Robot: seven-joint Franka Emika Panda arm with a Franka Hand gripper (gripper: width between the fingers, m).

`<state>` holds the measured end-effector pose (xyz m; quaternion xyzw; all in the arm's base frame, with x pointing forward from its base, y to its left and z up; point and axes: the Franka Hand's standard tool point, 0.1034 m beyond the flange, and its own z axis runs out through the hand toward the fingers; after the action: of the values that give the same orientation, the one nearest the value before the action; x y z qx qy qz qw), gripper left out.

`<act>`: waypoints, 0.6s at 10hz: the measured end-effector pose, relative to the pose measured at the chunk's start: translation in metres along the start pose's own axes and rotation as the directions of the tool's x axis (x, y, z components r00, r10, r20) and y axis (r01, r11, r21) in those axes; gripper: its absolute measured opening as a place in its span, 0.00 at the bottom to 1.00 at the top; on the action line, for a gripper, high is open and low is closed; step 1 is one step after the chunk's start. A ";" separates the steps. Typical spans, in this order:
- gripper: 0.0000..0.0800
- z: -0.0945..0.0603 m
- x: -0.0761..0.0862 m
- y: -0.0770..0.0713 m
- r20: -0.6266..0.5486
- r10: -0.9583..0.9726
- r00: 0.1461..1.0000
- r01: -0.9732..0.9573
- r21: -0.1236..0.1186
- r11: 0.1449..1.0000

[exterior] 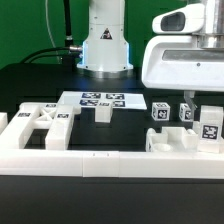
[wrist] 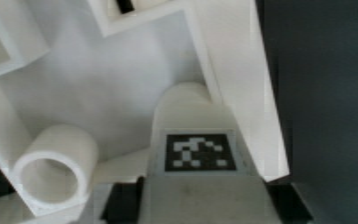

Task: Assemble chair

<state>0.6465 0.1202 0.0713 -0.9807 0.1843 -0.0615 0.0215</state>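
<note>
— Bar (wrist: 197, 150) of chair, how does it look?
— Matte white, rounded end, one black-and-white tag on its face. Hand (wrist: 199, 198) is clamped on its two sides, low at the exterior view's right.
— And the surface?
— Black worktop (exterior: 25, 88), white border wall (exterior: 90, 160) in front, green backdrop (exterior: 20, 30) behind.

I see the glossy white robot arm (exterior: 104, 40) cut off at the exterior view's upper edge; the black-fingered gripper (wrist: 208, 205) clamping the matte white tagged bar (wrist: 208, 110) runs off the blurred wrist view's edge, its tips in view.
</note>
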 end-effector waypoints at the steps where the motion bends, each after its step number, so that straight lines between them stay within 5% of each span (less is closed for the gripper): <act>1: 0.36 0.000 0.000 0.000 0.000 0.065 0.998 -0.065 0.000 0.998; 4: 0.36 0.000 0.000 0.001 0.006 0.337 0.941 -0.337 0.009 0.941; 6: 0.36 0.000 -0.002 -0.001 0.021 0.625 0.780 -0.625 0.013 0.780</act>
<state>0.6448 0.1214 0.0706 -0.8645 0.4980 -0.0450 0.0514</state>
